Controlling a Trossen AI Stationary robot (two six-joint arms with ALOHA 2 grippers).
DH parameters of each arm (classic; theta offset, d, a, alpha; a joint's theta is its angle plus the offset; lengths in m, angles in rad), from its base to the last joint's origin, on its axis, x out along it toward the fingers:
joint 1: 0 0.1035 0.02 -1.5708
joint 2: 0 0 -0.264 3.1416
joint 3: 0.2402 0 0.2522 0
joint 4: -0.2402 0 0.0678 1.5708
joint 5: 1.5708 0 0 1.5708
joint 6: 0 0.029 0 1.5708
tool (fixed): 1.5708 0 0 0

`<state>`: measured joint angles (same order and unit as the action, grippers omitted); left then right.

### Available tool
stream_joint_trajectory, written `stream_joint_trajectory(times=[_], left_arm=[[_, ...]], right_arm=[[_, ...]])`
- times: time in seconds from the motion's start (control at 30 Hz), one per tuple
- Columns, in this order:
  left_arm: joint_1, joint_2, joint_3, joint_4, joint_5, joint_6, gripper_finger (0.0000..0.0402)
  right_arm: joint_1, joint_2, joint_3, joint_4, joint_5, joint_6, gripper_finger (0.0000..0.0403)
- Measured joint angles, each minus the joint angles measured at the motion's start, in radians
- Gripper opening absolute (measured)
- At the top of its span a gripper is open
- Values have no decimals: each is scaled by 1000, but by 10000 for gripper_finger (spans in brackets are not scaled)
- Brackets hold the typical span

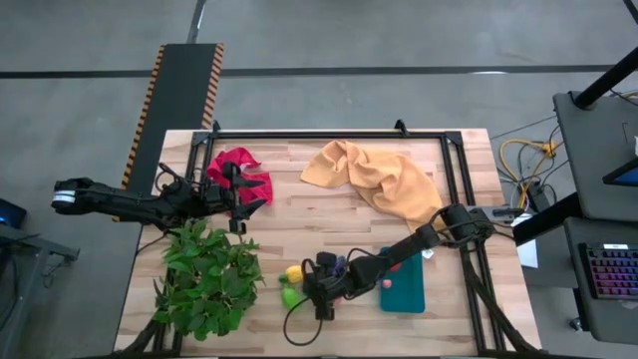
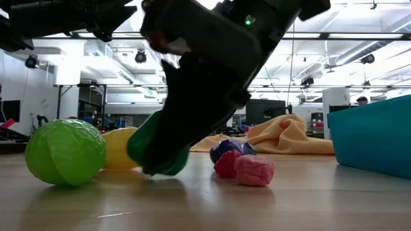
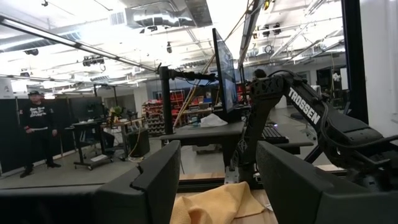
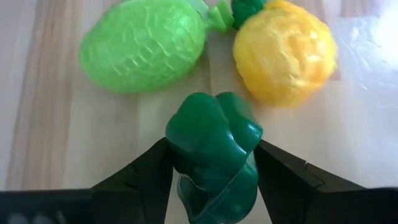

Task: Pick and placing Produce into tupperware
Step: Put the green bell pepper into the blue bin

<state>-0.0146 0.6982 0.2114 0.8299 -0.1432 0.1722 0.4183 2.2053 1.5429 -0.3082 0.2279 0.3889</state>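
Dark green pepper sits clamped between the right gripper fingers, low over the table. Just beside it lie a lime ball and a yellow ball, with purple and 2 pink pieces near. The teal container stands right, bare wood between. The left gripper hangs parted, empty, by the red cloth.
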Motion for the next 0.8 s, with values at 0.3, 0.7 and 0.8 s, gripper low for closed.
stream_joint_trajectory(times=[0.3, 0.7, 0.8], left_arm=[[0, 0, 1, 0, 0, -2, 196], [0, 0, -1, 0, 0, -3, 196], [0, 0, -1, 0, 0, -3, 196]], right_arm=[[-2, -75, 7, -134, 27, 2, 195], [7, -286, -11, -528, 217, 157, 195], [25, -356, -31, -615, 248, 232, 195]])
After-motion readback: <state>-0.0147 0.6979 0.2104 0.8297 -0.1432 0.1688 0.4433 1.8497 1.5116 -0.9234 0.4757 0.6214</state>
